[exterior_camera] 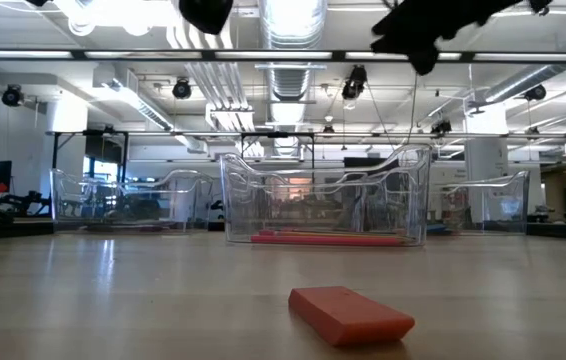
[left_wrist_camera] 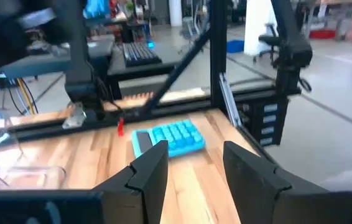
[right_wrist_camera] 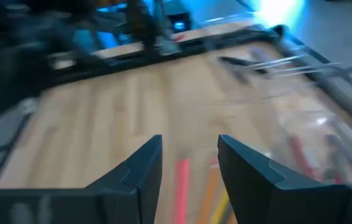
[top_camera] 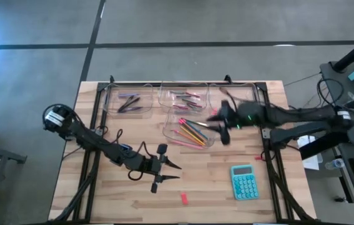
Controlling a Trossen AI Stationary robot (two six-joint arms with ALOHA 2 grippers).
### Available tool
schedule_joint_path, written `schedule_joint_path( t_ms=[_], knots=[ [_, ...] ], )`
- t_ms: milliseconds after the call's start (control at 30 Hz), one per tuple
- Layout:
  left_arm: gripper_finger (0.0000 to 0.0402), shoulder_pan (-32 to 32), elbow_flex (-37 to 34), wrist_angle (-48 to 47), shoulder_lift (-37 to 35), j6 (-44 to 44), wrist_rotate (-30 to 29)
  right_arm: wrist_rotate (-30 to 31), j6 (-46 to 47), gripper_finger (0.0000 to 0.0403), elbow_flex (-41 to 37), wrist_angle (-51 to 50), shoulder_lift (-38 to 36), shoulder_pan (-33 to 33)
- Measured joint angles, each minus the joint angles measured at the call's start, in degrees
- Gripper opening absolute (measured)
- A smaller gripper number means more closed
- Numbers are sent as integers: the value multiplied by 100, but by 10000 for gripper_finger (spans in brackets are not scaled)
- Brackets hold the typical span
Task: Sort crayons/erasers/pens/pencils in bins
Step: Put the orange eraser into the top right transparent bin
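My right gripper [right_wrist_camera: 188,165] hangs with fingers parted and empty, above the bin [top_camera: 189,131] holding the pencils [top_camera: 191,130]. My left gripper [top_camera: 164,172] waits open over bare table [top_camera: 214,194]. A red eraser [top_camera: 184,199] lies alone near the teal calculator [top_camera: 244,182].

Three bins [top_camera: 127,100] are sitting in a row along the far edge of the surface [top_camera: 102,194], a fourth [top_camera: 189,131] just before the middle one, holding pencils [top_camera: 192,131]. An eraser [top_camera: 184,199] is lying near the front edge, the calculator [top_camera: 244,182] to its right.
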Motion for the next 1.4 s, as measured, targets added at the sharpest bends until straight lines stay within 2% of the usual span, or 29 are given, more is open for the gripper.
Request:
schedule_joint_path(
  t_ms=[100,167,267,367,467,567,700,1000,1400],
  knots=[
    [140,-20,257,-22,356,2,9,927,158,137,-264,-6,-323,1116],
    [140,-20,601,-227,719,2,9,1869,171,134,-449,42,-448,1915],
    [140,-20,1393,-1279,1364,-2,48,3370,147,129,-672,270,-484,3117],
    [140,-28,2262,-2510,1947,-5,416,4578,47,124,-786,599,-428,4144],
    [140,-28,2950,-3179,2494,23,843,5393,89,121,-815,691,-291,4908],
    [140,-31,3355,-3608,2926,180,1471,5930,210,121,-818,745,-110,5412],
    [140,-39,3514,-4007,3143,203,1979,6220,437,122,-818,768,175,5749],
    [140,-44,3464,-4124,3356,671,1898,6226,639,123,-820,913,756,5832],
    [140,-154,3458,-4583,3485,473,1829,6219,638,107,-813,956,1135,5832]
  ],
)
